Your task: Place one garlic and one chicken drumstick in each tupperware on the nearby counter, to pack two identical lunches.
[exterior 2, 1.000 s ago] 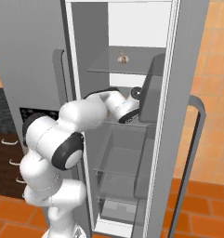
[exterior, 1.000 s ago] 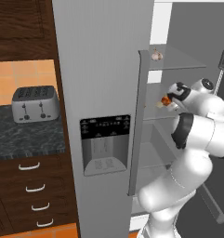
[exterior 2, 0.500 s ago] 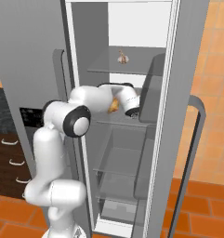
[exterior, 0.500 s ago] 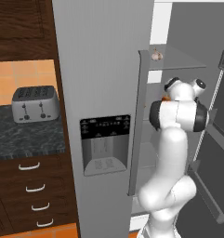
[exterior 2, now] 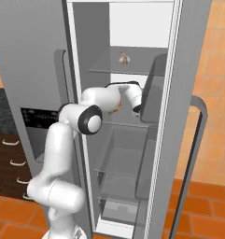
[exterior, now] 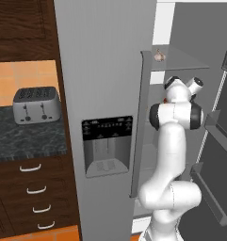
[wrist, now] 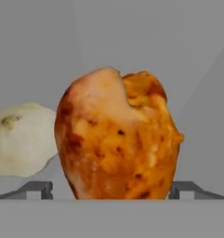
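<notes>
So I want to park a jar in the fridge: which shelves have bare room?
The lower shelf under the arm looks bare. The top shelf is free left of the garlic. The middle shelf is crowded: the end effector works beside a drumstick and another bulb.

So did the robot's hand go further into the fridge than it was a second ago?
Not really. In the right base view the gripper is in about the same spot as before, near the fridge's right wall, below the garlic shelf.
</notes>
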